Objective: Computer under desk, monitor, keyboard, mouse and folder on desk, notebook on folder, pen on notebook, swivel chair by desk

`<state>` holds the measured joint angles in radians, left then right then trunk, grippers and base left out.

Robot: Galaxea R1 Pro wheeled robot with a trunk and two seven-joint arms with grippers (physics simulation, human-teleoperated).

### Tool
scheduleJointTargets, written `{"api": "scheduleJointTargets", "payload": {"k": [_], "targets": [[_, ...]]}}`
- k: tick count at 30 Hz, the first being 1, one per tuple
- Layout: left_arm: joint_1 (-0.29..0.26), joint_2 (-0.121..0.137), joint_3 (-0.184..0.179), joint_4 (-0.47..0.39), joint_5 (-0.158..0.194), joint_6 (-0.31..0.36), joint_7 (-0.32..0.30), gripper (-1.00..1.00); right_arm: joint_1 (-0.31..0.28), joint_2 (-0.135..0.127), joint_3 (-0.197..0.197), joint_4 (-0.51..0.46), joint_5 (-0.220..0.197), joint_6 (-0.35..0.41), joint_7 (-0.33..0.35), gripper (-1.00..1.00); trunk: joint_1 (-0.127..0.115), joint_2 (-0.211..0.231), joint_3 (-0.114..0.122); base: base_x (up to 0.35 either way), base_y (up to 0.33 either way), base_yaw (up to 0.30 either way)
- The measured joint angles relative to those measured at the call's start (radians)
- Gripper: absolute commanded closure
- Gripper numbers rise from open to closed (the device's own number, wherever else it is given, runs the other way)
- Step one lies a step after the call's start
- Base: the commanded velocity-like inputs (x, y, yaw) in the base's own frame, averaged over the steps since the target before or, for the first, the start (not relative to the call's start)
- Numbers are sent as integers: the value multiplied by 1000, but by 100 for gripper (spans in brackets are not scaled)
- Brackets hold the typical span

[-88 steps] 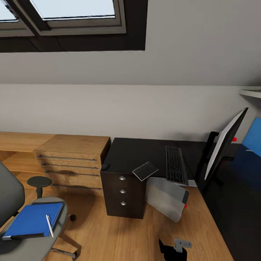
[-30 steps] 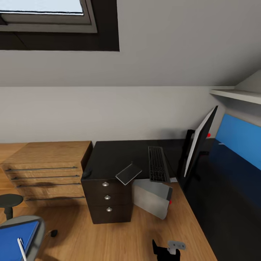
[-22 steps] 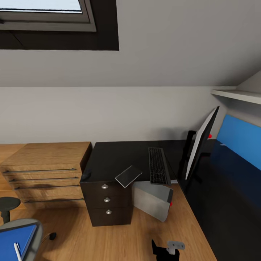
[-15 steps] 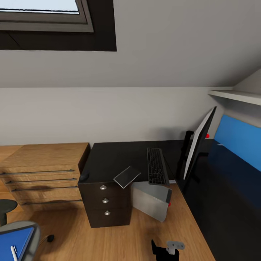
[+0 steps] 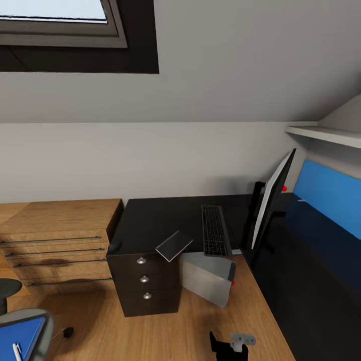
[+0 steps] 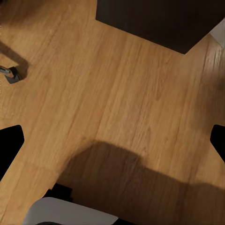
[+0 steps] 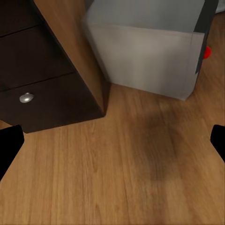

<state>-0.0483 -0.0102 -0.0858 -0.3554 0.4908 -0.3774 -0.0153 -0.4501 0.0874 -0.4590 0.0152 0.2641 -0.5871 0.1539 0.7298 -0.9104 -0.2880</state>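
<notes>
Standing between drawers point(image 5: 144, 279) and monitor point(image 5: 271, 200), the computer point(image 5: 206, 278) tilts; both pincers gape empty.

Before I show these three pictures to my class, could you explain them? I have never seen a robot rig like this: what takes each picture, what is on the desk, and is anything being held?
This is a simulated wheeled robot with two arms. The large picture comes from its head camera. It shows a black desk carrying a keyboard, a wide monitor, a small mouse and a notebook overhanging the front edge. A grey computer sits underneath. At lower left, a blue folder with a pen lies on a swivel chair. The two smaller pictures come from cameras on the wrists, looking down at the wood floor. Both grippers are open and hold nothing.
</notes>
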Motion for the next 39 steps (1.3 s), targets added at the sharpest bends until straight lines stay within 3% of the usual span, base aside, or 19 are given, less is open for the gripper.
{"api": "scheduleJointTargets", "payload": {"k": [14,39], "targets": [[0,0,0,1,2,-1,0,-100,0,-1,0,-1,0,-7,-1,-100,-54,98,47,0,0,-79],[0,9,5,2,5,-7,0,-100,-1,3,3,-29,3,-3,-15,-100,-54,98,50,0,0,-24]]}}
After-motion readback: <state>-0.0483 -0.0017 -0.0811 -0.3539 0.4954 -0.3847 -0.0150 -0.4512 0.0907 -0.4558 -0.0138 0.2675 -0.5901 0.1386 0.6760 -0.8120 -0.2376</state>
